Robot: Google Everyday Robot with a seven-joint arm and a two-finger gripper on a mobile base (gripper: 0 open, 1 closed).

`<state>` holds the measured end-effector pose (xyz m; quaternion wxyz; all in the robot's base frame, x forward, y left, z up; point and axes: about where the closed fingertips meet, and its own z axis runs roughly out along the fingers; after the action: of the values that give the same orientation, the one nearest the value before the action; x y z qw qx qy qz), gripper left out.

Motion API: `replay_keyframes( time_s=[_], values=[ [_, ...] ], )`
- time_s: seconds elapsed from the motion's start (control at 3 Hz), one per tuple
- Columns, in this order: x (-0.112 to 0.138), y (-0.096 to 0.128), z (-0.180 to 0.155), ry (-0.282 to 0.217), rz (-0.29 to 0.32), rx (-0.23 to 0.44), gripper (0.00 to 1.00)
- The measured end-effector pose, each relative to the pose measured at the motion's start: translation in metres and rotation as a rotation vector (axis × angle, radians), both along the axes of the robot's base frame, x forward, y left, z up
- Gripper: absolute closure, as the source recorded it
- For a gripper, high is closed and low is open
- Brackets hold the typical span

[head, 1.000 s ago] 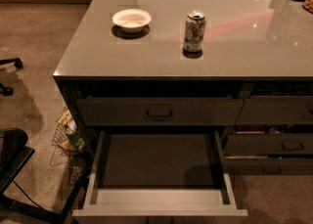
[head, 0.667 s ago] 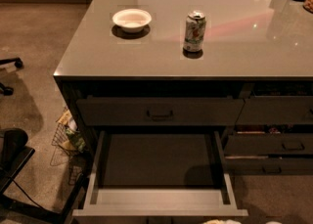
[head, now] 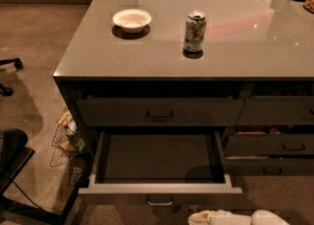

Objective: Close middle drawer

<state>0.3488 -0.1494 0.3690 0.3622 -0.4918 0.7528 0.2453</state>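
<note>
The middle drawer (head: pixel 159 159) stands pulled far out from the cabinet. Its paler front rim (head: pixel 160 188) runs across the lower part of the view, and its small bar pull (head: pixel 160 202) sits just below that. The inside looks empty. My gripper (head: pixel 235 217) shows only as white rounded parts at the bottom edge. It is in front of the drawer front, to the right of the pull and a little below it, apart from it. The top drawer (head: pixel 160 112) above is shut.
A white bowl (head: pixel 132 20) and a drinks can (head: pixel 195 32) stand on the grey countertop (head: pixel 98 57). Narrower dark drawers (head: pixel 274 145) are stacked at the right. A wire basket (head: pixel 66 138) and a black chair base (head: pixel 14 165) are on the floor at the left.
My gripper has come up into view at the bottom edge, right of the drawer pull. The drawer has moved in a little; the bowl and can have not moved.
</note>
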Motion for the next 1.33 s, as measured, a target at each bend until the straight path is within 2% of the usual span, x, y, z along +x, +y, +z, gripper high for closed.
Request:
replay_keyframes(
  time_s=[0.67,1.0,1.33],
  values=[
    [0.108,0.042,0.003,-0.084,0.104,-0.006,1.0],
    [0.109,0.042,0.002,-0.085,0.105,-0.004,1.0],
    [0.142,0.031,-0.002,-0.113,0.093,-0.006,1.0]
  ],
)
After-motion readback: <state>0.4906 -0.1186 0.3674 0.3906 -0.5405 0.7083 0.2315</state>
